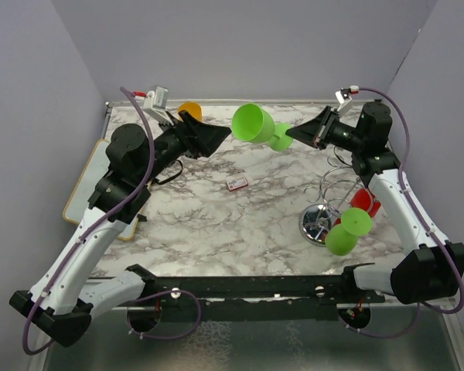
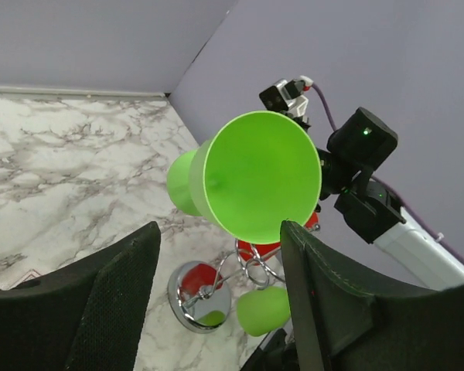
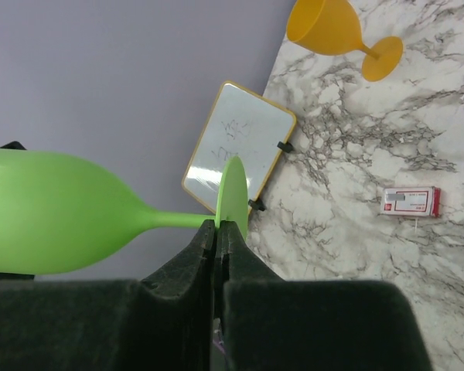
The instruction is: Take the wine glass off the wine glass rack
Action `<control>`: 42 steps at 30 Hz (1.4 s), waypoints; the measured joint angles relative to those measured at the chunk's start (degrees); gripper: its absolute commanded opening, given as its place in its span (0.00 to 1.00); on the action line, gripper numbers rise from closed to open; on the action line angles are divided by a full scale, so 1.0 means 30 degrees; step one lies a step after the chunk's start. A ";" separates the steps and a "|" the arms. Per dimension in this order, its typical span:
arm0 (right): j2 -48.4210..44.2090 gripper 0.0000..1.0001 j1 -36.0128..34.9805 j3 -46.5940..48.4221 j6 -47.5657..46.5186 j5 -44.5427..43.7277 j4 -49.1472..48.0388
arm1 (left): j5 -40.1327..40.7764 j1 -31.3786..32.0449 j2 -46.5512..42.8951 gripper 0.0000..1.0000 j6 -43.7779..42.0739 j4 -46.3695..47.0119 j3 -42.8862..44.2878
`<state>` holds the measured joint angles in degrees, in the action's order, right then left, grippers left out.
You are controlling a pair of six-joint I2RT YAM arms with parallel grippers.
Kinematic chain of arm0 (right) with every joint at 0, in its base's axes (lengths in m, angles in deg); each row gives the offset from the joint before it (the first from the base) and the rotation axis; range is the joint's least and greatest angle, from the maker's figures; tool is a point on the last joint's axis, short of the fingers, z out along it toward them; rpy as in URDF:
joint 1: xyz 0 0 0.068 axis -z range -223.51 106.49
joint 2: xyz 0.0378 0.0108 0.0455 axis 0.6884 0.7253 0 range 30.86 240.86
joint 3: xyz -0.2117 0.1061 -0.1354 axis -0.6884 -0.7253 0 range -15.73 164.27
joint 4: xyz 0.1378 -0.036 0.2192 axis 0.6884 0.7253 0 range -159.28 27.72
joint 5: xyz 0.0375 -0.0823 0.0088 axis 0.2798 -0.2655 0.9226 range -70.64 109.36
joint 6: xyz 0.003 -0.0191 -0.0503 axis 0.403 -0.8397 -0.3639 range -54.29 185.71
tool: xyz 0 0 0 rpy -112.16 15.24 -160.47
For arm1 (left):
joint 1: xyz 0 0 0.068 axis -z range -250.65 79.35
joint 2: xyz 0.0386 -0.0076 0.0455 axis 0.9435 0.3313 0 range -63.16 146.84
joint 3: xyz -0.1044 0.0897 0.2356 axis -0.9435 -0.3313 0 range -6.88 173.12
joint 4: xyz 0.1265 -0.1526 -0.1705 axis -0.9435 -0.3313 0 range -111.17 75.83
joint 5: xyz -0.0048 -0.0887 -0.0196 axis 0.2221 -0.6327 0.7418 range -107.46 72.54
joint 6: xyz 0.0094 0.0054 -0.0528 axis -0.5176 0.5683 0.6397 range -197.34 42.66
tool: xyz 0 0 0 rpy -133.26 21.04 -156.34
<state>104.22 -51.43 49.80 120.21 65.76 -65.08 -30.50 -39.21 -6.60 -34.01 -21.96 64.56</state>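
Note:
My right gripper (image 1: 292, 133) is shut on the round foot of a green wine glass (image 1: 253, 123) and holds it on its side, high above the table's back middle. The wrist view shows the foot (image 3: 232, 199) pinched between the fingers and the bowl (image 3: 54, 212) to the left. My left gripper (image 1: 224, 133) is open and empty, its fingers (image 2: 93, 309) just in front of the glass's mouth (image 2: 259, 176), not touching. The chrome wine glass rack (image 1: 325, 209) stands at the right, with a green glass (image 1: 348, 229) and a red glass (image 1: 363, 202) hanging on it.
An orange wine glass (image 1: 189, 110) stands at the back left, also in the right wrist view (image 3: 332, 31). A small red and white card (image 1: 237, 183) lies mid-table. A whiteboard (image 1: 89, 182) lies at the left edge. Purple walls close in the back and sides.

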 measured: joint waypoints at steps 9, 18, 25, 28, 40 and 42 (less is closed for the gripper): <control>-0.0029 0.01 -0.0386 -0.0022 -0.1654 -0.0867 0.0554 | -0.0707 0.0007 0.2200 0.37 -0.0554 -0.2324 0.0554; 0.0007 0.01 -0.1887 0.1166 -0.3810 -0.3453 0.2222 | -0.0291 0.0000 0.2820 0.17 -0.2251 -0.4087 0.1450; 0.0051 0.01 -0.2907 0.1756 -0.5333 -0.5661 0.3104 | 0.0743 -0.0087 0.3162 0.00 -0.2922 -0.4954 0.1647; 0.0087 0.09 -0.3162 0.1894 -0.6054 -0.6098 0.3432 | 0.1100 -0.0087 0.3177 0.00 -0.3089 -0.5042 0.1647; 0.0379 0.47 -0.3257 0.3096 -0.8947 -0.6404 0.5078 | 0.1734 -0.0080 0.3191 0.00 -0.3519 -0.5901 0.1603; 0.0379 0.48 -0.3257 0.3453 -0.9326 -0.6674 0.5399 | 0.2062 -0.0087 0.3235 0.00 -0.3745 -0.6105 0.1603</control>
<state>105.36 -61.20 60.16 92.24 45.73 -48.88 -24.32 -39.47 3.10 -45.24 -40.28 69.37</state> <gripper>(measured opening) 0.464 0.015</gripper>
